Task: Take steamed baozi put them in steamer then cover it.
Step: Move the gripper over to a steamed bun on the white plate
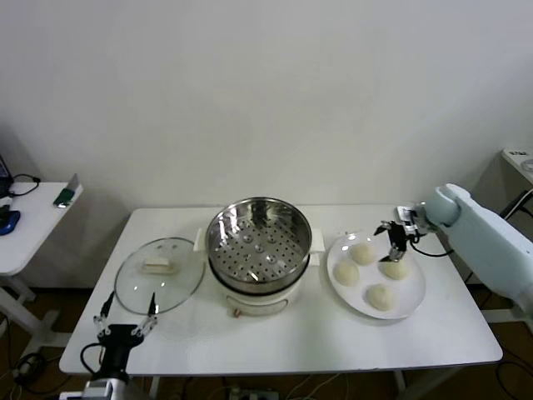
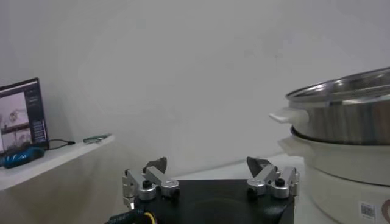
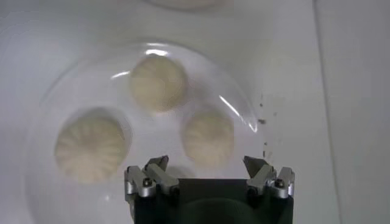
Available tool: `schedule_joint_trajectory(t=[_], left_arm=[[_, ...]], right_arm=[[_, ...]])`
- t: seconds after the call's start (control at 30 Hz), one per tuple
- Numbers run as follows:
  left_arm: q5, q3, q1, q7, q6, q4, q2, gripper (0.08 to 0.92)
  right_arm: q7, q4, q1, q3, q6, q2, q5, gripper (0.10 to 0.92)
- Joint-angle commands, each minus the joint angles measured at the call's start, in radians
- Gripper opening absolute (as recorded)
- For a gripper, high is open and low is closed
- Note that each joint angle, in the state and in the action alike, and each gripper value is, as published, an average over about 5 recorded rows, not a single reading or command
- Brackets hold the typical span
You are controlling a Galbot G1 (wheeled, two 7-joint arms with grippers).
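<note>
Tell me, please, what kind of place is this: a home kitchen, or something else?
Probably a lab or test room, not a kitchen. A plain white folding table stands against a bare white wall, holding only the steamer, its cover and a plate of baozi. A side desk carries cables and a screen.

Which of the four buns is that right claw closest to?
The bun on the plate's right side, directly under the open right gripper. The other three lie farther left or nearer the front.
</note>
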State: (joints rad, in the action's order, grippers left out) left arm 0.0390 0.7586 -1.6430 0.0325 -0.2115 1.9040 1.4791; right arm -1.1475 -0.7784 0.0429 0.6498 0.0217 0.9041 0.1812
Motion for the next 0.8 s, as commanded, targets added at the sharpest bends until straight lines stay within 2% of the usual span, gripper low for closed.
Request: schedule_joint_trajectory(t=[0.03,0.53,0.8], left_arm=[[0.001,-0.003,0.005,-0.001,0.009,0.002,-0.001,0.823],[0.006,-0.006,0.026,-0.001,0.023,-0.01,0.001,0.823],[0.011,-0.005,0.026,0.002,0.016,-0.015,-0.001,0.823]], right_arm=[[-0.041,0.219,0.115,0.14,0.032,0.139,0.058,0.823],[-0.008,0.389,0.047,0.012,0.091,0.31,0.17,0.823],[0.001,0.434,0.036,-0.032,0.109,0.344,0.24,0.823]])
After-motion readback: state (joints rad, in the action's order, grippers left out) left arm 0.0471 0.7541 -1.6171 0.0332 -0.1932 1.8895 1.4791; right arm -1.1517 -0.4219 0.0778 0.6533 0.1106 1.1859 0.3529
